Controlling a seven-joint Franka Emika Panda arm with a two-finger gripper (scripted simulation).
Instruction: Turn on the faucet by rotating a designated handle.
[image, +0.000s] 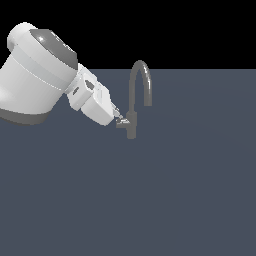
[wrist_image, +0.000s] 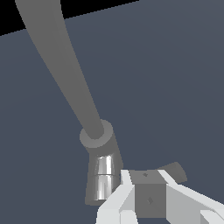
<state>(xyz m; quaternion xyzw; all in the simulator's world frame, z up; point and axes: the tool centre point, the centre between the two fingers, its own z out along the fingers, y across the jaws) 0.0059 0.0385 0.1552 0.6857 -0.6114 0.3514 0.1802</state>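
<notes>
- Exterior view: the faucet (image: 133, 120) stands on the flat blue-grey surface (image: 150, 200), just right of the white arm (image: 37, 75) in the exterior view's terms.
- Its arched spout (image: 141, 75) curves over to the exterior view's right.
- The gripper (image: 118, 118) reaches the faucet's low body from the exterior view's left.
- Wrist view: pale fingers (wrist_image: 117, 201) close around the grey handle (wrist_image: 151, 192), beside the shiny stub (wrist_image: 104, 175).

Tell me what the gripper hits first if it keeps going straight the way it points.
The gripper points toward the exterior view's right and slightly down, its tips already at the handle. Going on, it would likely push the handle into the faucet body, though depth is unclear.
</notes>
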